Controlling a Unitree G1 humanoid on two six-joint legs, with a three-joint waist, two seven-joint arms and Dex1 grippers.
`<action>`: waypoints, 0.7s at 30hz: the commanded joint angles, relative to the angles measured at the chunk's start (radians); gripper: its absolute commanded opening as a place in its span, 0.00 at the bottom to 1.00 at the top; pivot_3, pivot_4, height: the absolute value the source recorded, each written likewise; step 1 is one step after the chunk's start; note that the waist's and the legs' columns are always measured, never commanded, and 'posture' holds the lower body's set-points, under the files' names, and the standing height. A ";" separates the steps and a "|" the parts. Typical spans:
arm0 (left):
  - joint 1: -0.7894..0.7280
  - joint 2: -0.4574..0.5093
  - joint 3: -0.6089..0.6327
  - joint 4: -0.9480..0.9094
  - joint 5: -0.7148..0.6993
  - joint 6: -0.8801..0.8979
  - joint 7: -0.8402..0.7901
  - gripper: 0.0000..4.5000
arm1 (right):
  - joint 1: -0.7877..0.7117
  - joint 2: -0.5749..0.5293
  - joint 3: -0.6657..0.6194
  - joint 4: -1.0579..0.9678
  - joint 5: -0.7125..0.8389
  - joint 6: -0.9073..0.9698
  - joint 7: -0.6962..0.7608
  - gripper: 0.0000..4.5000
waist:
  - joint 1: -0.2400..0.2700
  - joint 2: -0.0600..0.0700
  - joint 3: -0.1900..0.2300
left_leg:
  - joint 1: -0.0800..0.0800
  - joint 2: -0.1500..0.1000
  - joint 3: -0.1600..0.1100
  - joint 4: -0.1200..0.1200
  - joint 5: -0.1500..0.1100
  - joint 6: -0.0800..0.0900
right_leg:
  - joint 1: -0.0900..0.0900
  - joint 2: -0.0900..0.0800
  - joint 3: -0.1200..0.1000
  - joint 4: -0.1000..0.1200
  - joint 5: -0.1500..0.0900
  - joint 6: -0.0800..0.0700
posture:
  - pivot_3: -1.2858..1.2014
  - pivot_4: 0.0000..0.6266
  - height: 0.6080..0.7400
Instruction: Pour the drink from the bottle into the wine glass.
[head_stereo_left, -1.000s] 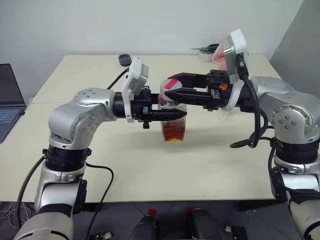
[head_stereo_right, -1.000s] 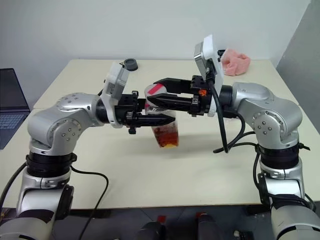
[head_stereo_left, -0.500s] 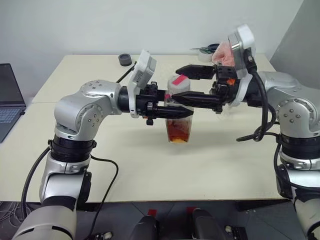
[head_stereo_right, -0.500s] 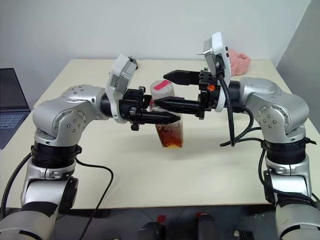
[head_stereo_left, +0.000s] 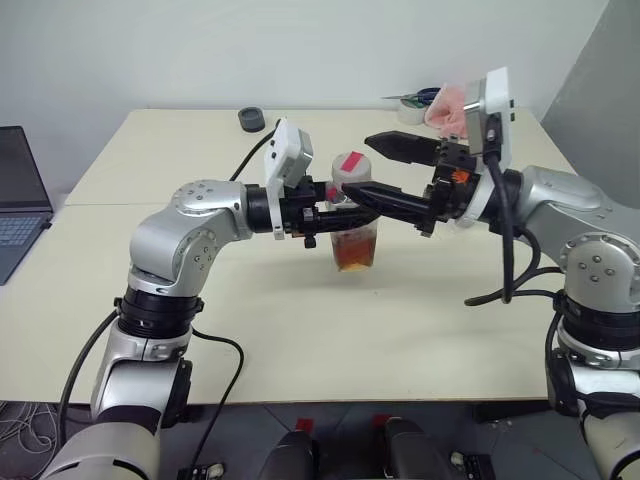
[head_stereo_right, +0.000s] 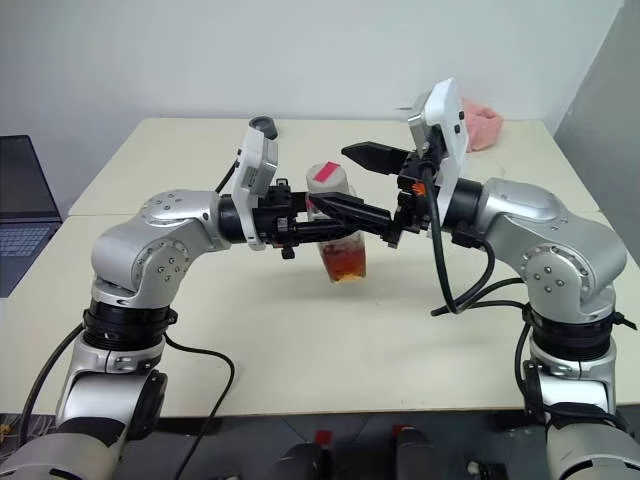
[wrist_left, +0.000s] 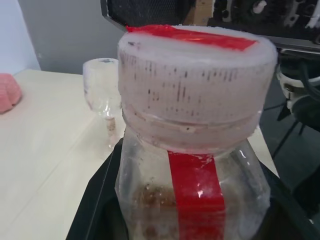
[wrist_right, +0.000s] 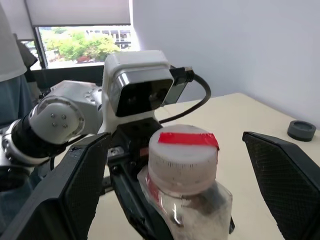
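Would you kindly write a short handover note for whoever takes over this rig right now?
Left tool: shut on the bottle, gripping its body below the cap and holding it upright over the table.
Right tool: open, one finger on each side of the cap, not gripping it.
The drink fills the lower part of the bottle. The wine glass stands empty on the table beyond the bottle.
Done: bottle grasped, right tool lined up at the cap.
Left: close on the cap and take it off, then tip the bottle over the glass and pour.
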 joint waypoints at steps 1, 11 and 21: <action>0.001 -0.009 0.011 -0.048 -0.001 -0.023 0.016 0.42 | -0.011 0.010 0.007 -0.020 -0.026 -0.037 -0.024 0.99 | 0.000 0.000 0.000 | 0.000 0.000 0.000 0.000 0.000 0.000 | 0.000 0.000 0.000 0.000 0.000 0.000 | 0.52 0.24 1.00; 0.001 -0.017 0.010 -0.062 -0.007 -0.017 0.026 0.42 | -0.017 0.018 0.061 0.022 -0.117 -0.102 -0.018 0.99 | 0.000 0.000 0.000 | 0.000 0.000 0.000 0.000 0.000 0.000 | 0.000 0.000 0.000 0.000 0.000 0.000 | 0.52 0.24 1.00; 0.005 -0.011 0.013 -0.063 -0.009 -0.014 0.020 0.42 | -0.012 -0.005 0.018 0.026 -0.116 -0.080 -0.014 0.99 | 0.000 0.000 0.000 | 0.000 0.000 0.000 0.000 0.000 0.000 | 0.000 0.000 0.000 0.000 0.000 0.000 | 0.52 0.24 1.00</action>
